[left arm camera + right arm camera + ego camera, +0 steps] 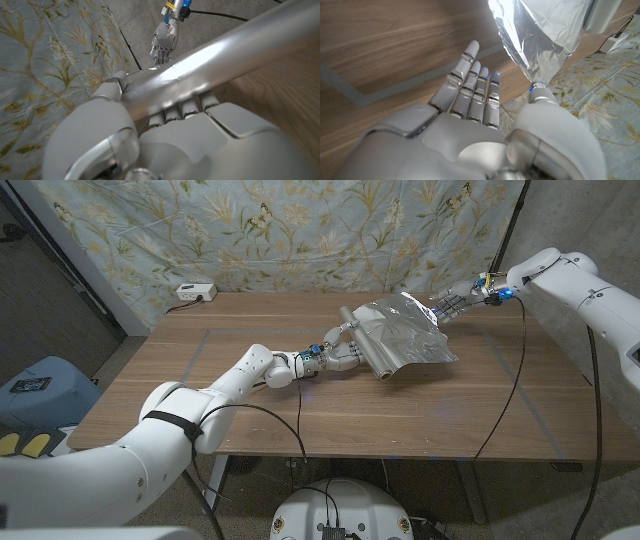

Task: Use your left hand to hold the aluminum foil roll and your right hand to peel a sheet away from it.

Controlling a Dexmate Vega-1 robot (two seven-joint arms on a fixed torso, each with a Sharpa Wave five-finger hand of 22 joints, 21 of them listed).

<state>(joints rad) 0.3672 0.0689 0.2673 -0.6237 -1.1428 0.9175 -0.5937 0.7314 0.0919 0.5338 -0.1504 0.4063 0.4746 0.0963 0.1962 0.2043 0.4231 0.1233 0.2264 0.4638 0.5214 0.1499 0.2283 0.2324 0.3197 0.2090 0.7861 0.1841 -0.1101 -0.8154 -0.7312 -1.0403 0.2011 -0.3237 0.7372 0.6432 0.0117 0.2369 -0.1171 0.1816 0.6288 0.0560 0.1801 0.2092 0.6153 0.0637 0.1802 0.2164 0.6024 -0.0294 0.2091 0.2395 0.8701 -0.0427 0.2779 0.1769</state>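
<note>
Left hand (338,356) grips roll (366,350); right hand (452,304) reaches for sheet (405,330) corner. Pull away steadily, roll held firm.

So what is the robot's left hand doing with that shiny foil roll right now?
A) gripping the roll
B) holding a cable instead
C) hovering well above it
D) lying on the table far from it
A: the left hand has its fingers wrapped around the foil roll, with a sheet pulled out toward the right hand.

White arms (215,395), grey fingers (470,85)
</note>
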